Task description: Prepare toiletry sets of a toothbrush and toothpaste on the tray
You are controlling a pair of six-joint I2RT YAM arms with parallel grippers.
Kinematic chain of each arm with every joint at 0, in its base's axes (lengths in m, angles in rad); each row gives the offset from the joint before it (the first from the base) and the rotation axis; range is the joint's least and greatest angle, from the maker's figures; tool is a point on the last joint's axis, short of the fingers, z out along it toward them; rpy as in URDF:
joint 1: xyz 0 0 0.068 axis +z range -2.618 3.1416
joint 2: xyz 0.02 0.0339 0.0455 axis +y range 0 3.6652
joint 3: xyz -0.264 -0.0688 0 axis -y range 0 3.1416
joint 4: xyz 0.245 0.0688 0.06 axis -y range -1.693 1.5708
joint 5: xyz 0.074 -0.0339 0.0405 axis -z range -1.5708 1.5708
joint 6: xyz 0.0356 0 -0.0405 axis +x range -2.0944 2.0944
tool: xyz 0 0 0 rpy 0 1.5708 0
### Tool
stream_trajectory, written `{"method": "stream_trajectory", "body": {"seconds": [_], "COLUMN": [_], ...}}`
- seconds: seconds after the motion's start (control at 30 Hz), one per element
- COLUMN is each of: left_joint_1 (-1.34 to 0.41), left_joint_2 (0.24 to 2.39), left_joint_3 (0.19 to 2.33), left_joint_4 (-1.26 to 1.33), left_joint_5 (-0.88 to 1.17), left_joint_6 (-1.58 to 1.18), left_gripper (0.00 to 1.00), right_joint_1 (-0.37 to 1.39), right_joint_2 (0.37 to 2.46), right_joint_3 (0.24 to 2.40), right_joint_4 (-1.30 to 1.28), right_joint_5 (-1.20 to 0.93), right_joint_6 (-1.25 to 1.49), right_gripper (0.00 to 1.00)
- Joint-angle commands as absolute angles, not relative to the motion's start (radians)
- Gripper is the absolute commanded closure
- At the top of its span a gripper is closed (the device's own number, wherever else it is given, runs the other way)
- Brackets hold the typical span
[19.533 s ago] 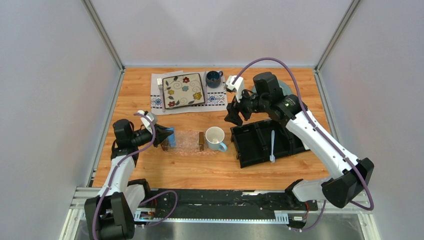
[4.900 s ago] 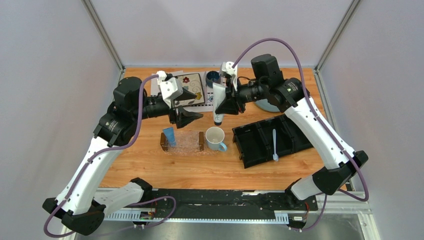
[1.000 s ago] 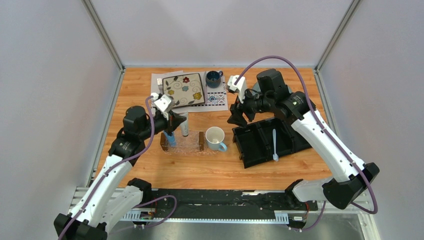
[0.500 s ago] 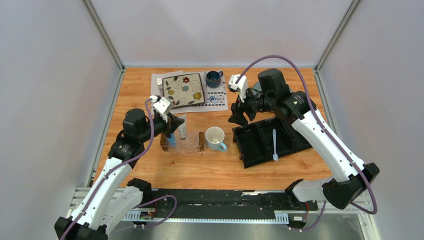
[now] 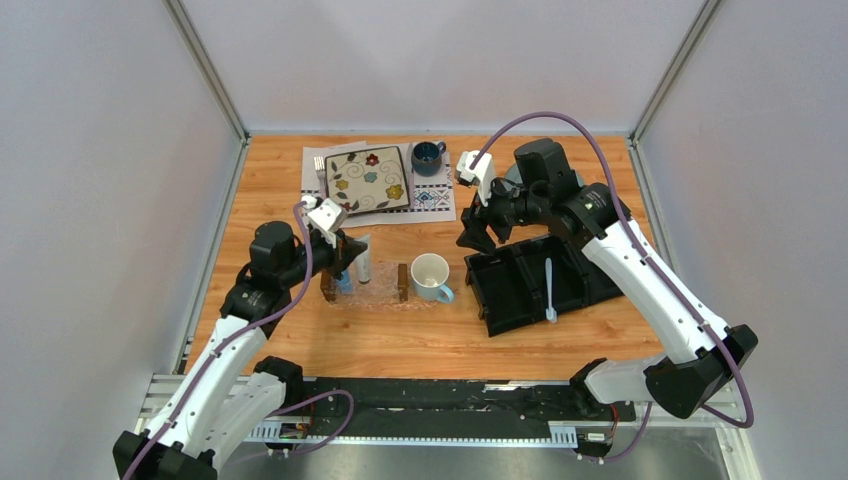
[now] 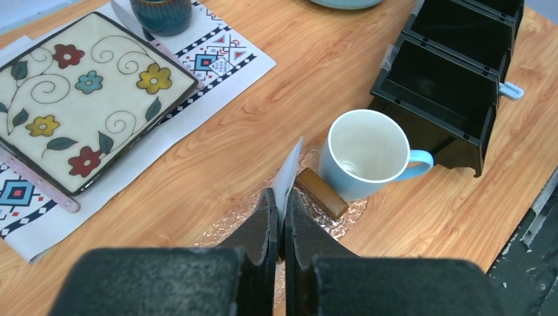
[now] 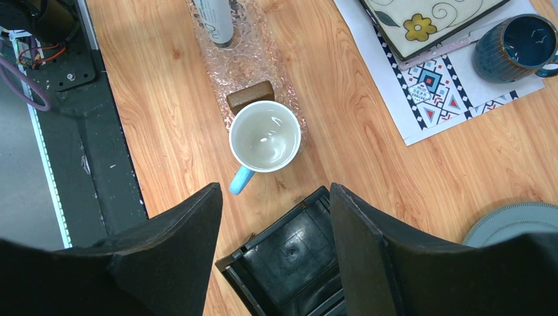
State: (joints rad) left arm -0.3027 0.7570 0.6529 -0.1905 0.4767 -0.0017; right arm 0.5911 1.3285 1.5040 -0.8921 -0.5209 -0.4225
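Observation:
My left gripper (image 5: 347, 256) is shut on the flat end of the whitish-silver tube (image 5: 365, 262) and holds it upright, cap down, over the clear tray (image 5: 378, 293); whether the cap touches it I cannot tell. In the left wrist view the tube's crimped end (image 6: 288, 172) sticks up between the closed fingers. A bright blue tube (image 5: 343, 280) stands at the tray's left end. The white toothbrush (image 5: 547, 290) lies in the black organizer (image 5: 515, 295). Above the organizer's left end hangs my right gripper (image 5: 474, 236), open and holding nothing. The right wrist view shows the tube (image 7: 214, 20) and tray (image 7: 256, 66).
A white mug with a blue handle (image 5: 431, 277) stands against the tray's right wooden end (image 5: 402, 281). At the back, a flowered square plate (image 5: 367, 181) sits on a patterned mat beside a dark blue cup (image 5: 428, 156). A grey plate (image 7: 520, 224) lies behind the organizer.
My left gripper has come down and a little to the left with the whitish-silver tube, bringing it closer to the tray. The right arm has not moved.

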Motion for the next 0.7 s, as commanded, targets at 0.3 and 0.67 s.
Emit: {"method": "stream_trajectory", "body": {"seconds": [0.3, 0.67], "left_joint_1": [-0.285, -0.281], "left_joint_2": [0.739, 0.744], "left_joint_3": [0.643, 0.617], "left_joint_4": [-0.097, -0.051], "left_joint_5": [0.454, 0.445], "left_joint_6": [-0.002, -0.021], "left_gripper": [1.00, 1.00], "right_joint_1": [0.588, 0.587], "right_joint_2": [1.321, 1.327], "right_joint_3": [1.509, 1.508], "right_joint_4": [-0.853, -0.854], "right_joint_5": [-0.522, -0.522], "right_joint_6": [-0.428, -0.430], "right_gripper": [0.35, 0.35]}}
